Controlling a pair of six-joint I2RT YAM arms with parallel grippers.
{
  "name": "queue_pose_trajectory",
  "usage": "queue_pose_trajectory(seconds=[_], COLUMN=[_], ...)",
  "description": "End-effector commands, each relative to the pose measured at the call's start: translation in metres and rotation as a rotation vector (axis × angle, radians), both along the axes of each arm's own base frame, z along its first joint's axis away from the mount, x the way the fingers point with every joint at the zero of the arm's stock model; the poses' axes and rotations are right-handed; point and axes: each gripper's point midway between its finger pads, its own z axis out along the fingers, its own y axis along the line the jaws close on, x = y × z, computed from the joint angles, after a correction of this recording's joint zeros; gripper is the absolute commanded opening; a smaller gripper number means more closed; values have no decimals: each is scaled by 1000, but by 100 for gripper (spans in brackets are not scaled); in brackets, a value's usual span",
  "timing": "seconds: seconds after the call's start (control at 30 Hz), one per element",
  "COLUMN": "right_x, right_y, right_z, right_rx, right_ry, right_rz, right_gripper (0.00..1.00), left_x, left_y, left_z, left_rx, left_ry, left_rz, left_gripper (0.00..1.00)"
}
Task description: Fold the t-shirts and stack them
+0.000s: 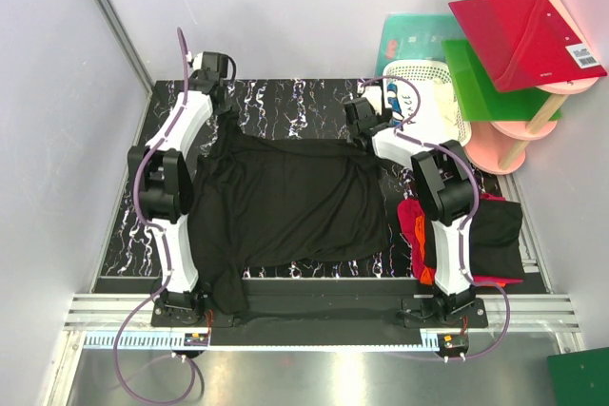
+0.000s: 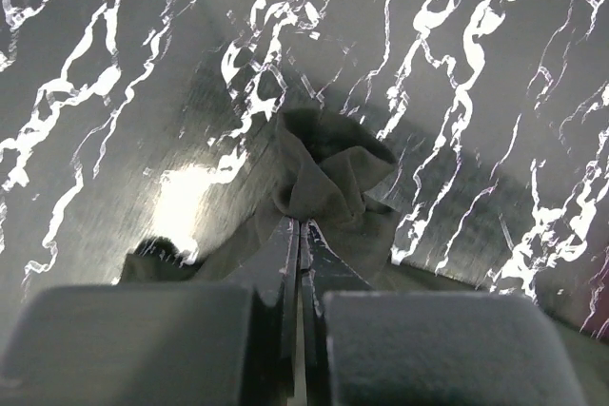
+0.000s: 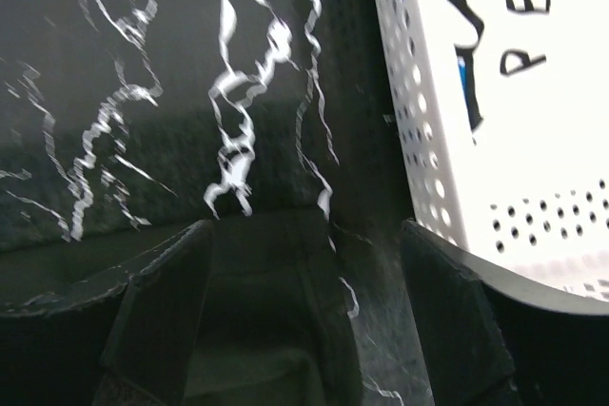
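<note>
Black cloth t-shirt [image 1: 285,202] spread flat on the black, white-veined marble-pattern tabletop [image 1: 285,102]; both arms at its far edge.

Left gripper [image 2: 300,235]: jaws closed together, pinching a bunched fold of the shirt's far-left corner, which rises off the tabletop. Right gripper [image 3: 304,235]: jaws standing wide apart over the shirt's far-right corner, with dark cloth lying between the fingers [image 3: 157,301] and nothing clamped, just beside the white perforated plastic basket [image 3: 428,140]. A pile of red, orange and black tees [image 1: 495,225] lies by the right arm's base.
</note>
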Motion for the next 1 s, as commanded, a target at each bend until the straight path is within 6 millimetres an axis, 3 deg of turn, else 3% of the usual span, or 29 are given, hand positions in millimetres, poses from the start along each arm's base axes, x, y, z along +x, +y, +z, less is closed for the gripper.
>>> queue_pose_trajectory(seconds=[0.0,0.07,0.1,0.17,0.2,0.37,0.7,0.97], right_x=[-11,-26,-30,-46,-51,-75,-81,-87], right_y=[-11,-19,-23,-31,-33,-41,-6,-1], right_z=[14,13,31,31,48,59,18,-1], right_rx=[32,26,46,53,80,178,308,335], right_ry=[43,64,34,46,13,-1,135,205], right_rz=[-54,-64,-74,-82,-90,-93,23,25], right_gripper=[85,83,83,83,83,79,73,70], left_x=[-18,-27,-28,-33,-34,-35,-38,-36], left_y=[16,18,20,20,20,18,19,17], left_z=[5,-3,-4,-12,-13,-18,-20,-24], left_rx=[50,55,60,63,63,60,74,74], left_ry=[-11,10,10,25,26,34,42,49], left_rz=[54,61,67,70,72,67,65,59], left_gripper=[0,0,0,0,0,0,0,0])
